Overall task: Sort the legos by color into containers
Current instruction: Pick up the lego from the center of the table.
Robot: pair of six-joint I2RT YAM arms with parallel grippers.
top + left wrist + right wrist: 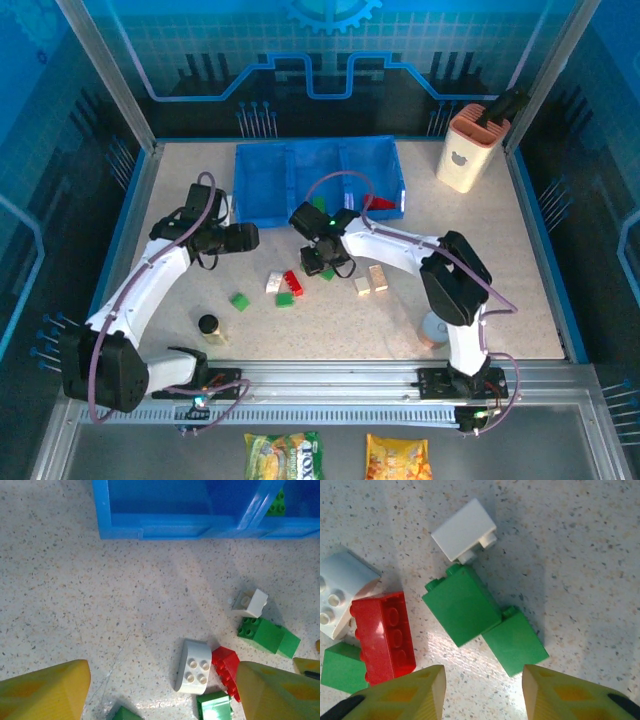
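The right hand (482,680), fingers apart and empty, hovers over two touching green plastic bricks (462,611); closing askew could shove one away. The left hand (162,677) gapes, empty.

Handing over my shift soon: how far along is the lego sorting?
Done: one red brick and one green brick lie in the blue tray. In hand: nothing; the right gripper hangs open over two green bricks. Left: those, two more green bricks, a small white brick, the rounded white brick, a second red brick and the cream pair, all on the table.
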